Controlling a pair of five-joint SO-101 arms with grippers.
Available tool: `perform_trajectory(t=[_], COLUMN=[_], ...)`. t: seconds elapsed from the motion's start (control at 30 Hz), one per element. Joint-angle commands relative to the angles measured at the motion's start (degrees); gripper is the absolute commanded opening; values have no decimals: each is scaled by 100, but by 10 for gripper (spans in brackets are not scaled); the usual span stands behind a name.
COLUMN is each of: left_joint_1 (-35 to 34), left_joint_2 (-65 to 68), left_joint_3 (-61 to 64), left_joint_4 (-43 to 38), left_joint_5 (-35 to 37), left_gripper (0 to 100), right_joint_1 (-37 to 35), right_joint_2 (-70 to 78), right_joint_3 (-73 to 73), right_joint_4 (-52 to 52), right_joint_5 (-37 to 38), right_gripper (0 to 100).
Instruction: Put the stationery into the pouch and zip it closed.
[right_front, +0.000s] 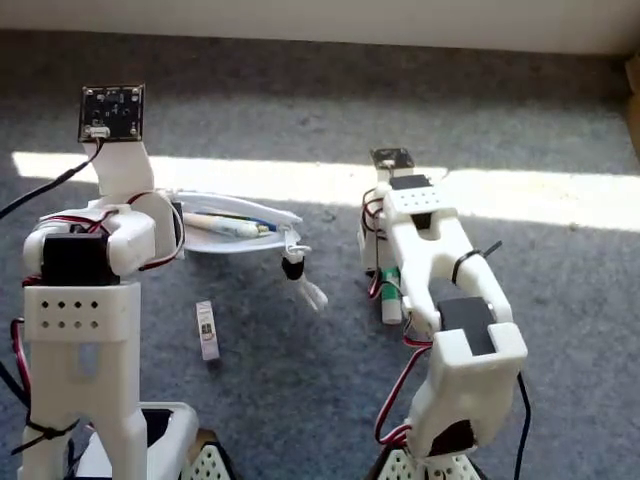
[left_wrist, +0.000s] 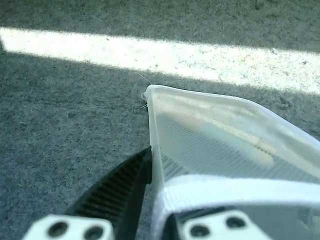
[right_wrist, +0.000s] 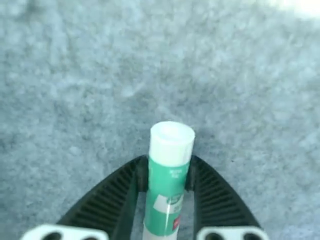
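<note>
On the grey carpet (right_front: 300, 390), crossed by a bright strip of sunlight (right_front: 300, 180), we see the two white arms standing side by side. Our left claw (left_wrist: 155, 167) is nearly closed on one end of a translucent white mesh pouch (left_wrist: 215, 145), with its black ribbed finger (left_wrist: 125, 182) pressed against the pouch's edge. From the high view, the left claw (right_front: 175, 228) holds that pouch (right_front: 250, 246) so that it stretches out toward the right arm. A pale pen-shaped piece with a blue and yellow end (right_front: 228, 224) shows through its wall. At the pouch's far end a black zip tab with a clear tail (right_front: 293, 267) hangs above the carpet.

Our right claw (right_wrist: 167, 172) is partly open and grips a green-and-white glue stick (right_wrist: 171, 145) between both black fingers, white cap pointing away from the wrist. Seen from above, the right claw (right_front: 386, 290) is low over the carpet with the stick (right_front: 391, 300) in it, well apart from the pouch.

Between the arms, nearer the left one, a small white oblong piece with a dark mark (right_front: 207, 330) lies loose on the carpet.
</note>
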Motion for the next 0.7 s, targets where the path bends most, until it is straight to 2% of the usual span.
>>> perform_trajectory(t=[0.0,0.1,0.27,0.67], left_joint_1=[66,66,66,66], left_joint_2=[-198,-224,-224,-224], left_joint_3=[-57,92,127,136], left_joint_4=[-114,-158,-158,-167], left_joint_5=[-35,-35,-26,-18], left_gripper=[9,10,8,9], right_joint_1=[13,13,22,-13], right_joint_2=[-22,-40,-549,-3556], right_joint_3=[-277,-295,-549,1068], right_joint_4=[40,286,549,233], right_joint_5=[246,466,466,466], right_gripper=[53,2,6,6])
